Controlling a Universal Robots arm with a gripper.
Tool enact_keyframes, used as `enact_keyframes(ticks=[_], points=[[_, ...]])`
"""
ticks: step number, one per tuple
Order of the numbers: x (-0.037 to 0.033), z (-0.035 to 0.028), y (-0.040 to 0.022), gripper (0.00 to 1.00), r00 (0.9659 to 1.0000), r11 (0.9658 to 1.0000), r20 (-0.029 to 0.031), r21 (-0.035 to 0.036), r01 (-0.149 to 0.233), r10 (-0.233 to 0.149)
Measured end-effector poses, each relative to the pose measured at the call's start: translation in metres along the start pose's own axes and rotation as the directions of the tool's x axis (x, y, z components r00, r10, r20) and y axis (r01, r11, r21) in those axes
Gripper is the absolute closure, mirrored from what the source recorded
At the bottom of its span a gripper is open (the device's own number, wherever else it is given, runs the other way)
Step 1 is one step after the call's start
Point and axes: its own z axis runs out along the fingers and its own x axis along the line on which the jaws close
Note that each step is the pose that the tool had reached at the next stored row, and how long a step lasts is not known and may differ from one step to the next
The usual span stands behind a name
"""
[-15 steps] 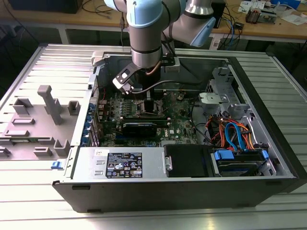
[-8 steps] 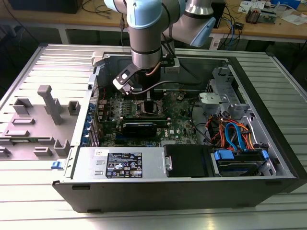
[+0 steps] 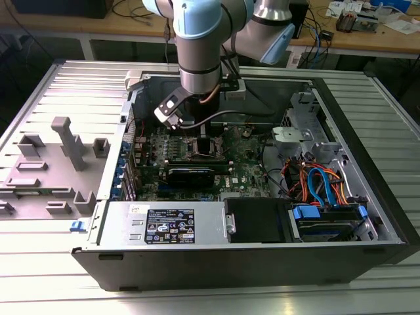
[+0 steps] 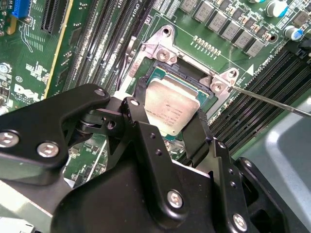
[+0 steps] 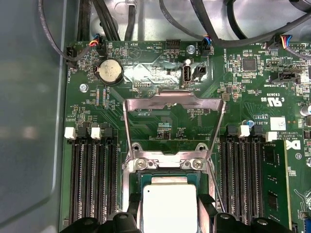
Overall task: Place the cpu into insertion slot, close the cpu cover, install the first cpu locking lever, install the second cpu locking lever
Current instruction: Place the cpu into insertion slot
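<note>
A round coin battery (image 5: 110,71) lies on the green motherboard (image 5: 252,92), apart from the long black memory slots (image 5: 92,184)

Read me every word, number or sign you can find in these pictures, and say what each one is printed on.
On the cpu: faint dark print on its metal top, too blurred to read.
On the green motherboard: white lettering, including "DELL" and a "UL" mark, and small stickers, mostly too small to read.
On the silver box in the exterior view: black-and-white label, too small to read.
Little other text reads clearly enough to quote.
</note>
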Motion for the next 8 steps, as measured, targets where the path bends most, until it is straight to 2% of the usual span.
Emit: enact_keyframes(ticks=[8], points=[[0.0001, 0.0011, -0.0003, 0.45, 1.0, 1.0, 0.0034, -0.0006, -0.001, 0.001]])
